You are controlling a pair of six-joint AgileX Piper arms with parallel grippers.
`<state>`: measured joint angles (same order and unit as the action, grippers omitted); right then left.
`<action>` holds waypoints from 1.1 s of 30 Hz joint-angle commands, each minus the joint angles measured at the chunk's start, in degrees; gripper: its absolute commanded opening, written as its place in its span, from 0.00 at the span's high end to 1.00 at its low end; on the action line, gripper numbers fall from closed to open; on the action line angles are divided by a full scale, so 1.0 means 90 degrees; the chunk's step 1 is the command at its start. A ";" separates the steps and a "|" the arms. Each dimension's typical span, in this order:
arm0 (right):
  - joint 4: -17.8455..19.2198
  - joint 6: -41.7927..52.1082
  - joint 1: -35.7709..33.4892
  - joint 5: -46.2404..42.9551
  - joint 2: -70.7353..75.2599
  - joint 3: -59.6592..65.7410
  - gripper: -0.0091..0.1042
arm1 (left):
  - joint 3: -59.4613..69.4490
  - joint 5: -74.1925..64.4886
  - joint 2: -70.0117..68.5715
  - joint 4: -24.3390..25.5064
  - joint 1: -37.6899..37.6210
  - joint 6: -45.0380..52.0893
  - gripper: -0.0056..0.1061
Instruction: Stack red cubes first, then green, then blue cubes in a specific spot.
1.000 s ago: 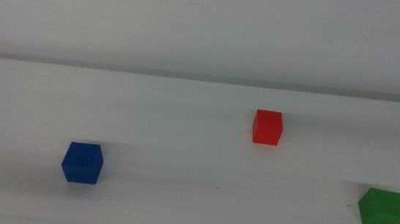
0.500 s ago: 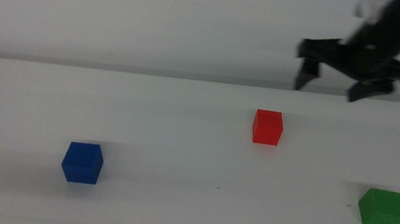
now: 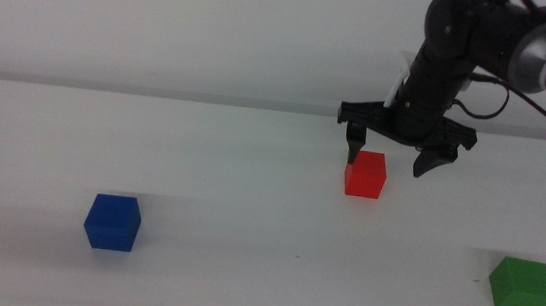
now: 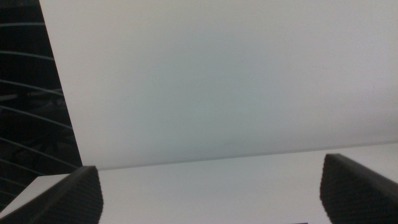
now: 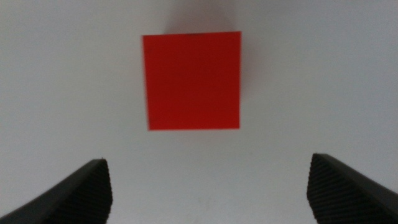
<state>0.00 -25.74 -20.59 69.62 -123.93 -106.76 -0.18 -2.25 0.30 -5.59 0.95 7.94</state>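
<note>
White table (image 3: 241,281), 3 separate cubes (image 3: 364,174)

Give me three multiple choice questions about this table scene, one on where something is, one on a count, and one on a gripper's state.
1. Which cube does the right gripper hover over?
A. blue
B. red
C. green

2. How many cubes sit on the table?
A. two
B. three
C. four

3. How are the right gripper's jaws?
A. open
B. shut on a cube
C. shut, empty

Answers:
1 B: its jaws straddle the red cube from above.
2 B: red, blue cube, green cube.
3 A: the right wrist view shows the jaws wide apart.
</note>
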 commanded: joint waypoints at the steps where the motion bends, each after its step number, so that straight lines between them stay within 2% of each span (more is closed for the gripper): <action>1: 0.0174 -0.0040 -0.0009 0.0063 -0.0091 -0.0054 0.18 | 0.0255 0.0029 -0.0269 -0.0030 0.0026 -0.0025 0.11; 9: 0.0480 -0.0170 -0.0009 -0.0721 -0.0315 -0.0054 0.18 | 0.0255 0.0029 -0.0269 -0.0030 0.0026 -0.0025 0.11; 15: 0.0480 -0.0186 -0.0009 -0.0935 -0.0474 -0.0054 0.18 | 0.0255 0.0029 -0.0269 -0.0030 0.0026 -0.0025 0.11; 21: 0.0512 -0.0211 -0.0013 -0.1284 -0.0594 -0.0054 0.24 | 0.0255 0.0029 -0.0269 -0.0030 0.0026 -0.0025 0.11; 33: 0.0486 -0.0211 -0.0123 -0.1460 -0.0884 -0.0054 0.24 | 0.0255 0.0029 -0.0269 -0.0030 0.0026 -0.0025 0.11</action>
<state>3.78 -27.49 -21.62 57.17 -131.62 -106.97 -0.18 -2.25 0.30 -5.59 0.95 7.94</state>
